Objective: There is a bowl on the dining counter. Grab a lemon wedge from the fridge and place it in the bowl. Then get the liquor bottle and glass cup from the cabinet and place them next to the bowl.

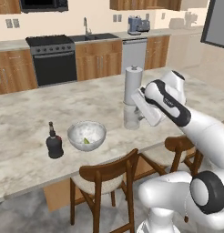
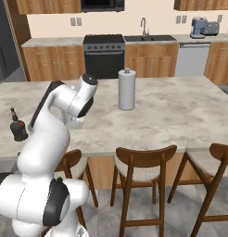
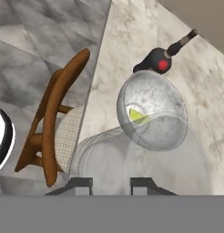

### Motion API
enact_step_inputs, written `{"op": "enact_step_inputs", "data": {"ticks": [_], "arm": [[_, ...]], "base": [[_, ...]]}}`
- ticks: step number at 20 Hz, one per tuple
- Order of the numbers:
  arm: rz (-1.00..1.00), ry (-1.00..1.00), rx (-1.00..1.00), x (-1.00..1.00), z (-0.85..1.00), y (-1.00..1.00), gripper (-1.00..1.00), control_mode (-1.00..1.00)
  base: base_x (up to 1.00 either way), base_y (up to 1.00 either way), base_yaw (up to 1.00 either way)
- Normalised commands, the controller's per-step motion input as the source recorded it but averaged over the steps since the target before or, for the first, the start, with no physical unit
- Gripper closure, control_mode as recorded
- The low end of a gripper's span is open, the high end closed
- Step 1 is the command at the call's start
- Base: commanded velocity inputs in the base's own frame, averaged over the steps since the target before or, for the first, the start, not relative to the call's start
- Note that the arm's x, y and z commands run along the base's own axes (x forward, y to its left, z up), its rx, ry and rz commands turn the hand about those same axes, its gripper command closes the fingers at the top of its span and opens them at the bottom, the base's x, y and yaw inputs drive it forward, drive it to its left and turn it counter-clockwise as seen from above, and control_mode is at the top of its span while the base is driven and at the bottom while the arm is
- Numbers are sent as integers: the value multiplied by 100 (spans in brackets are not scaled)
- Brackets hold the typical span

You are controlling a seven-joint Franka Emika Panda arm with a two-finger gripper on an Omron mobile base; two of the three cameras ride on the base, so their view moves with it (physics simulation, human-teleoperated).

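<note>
A grey marbled bowl (image 1: 87, 135) sits on the dining counter (image 1: 32, 113) with a yellow-green lemon wedge (image 1: 86, 141) inside it. In the hand view the bowl (image 3: 152, 107) and wedge (image 3: 137, 114) lie just beyond the fingertips. A dark liquor bottle (image 1: 54, 143) with a red label stands left of the bowl, and it appears again in the other base view (image 2: 17, 127) and the hand view (image 3: 160, 61). My gripper (image 3: 111, 184) is shut on a clear glass cup (image 3: 132, 159). The cup (image 1: 131, 117) is upright, low over the counter to the right of the bowl.
A paper towel roll (image 1: 133, 84) stands right behind the cup. Wooden stools (image 1: 109, 175) line the counter's near edge, one close beside the bowl (image 3: 54, 118). A stove (image 1: 52, 59) and a sink are along the back wall. The counter stretches bare to the right (image 2: 180, 106).
</note>
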Motion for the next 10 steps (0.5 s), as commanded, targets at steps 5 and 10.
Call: {"op": "enact_step_inputs", "data": {"ticks": [5, 10], "arm": [[1, -12, -3, 5, -41, 16, 100, -100], [0, -12, -4, 1, -49, 36, 100, -100]], "base": [[0, 0, 0], [0, 0, 0]]}}
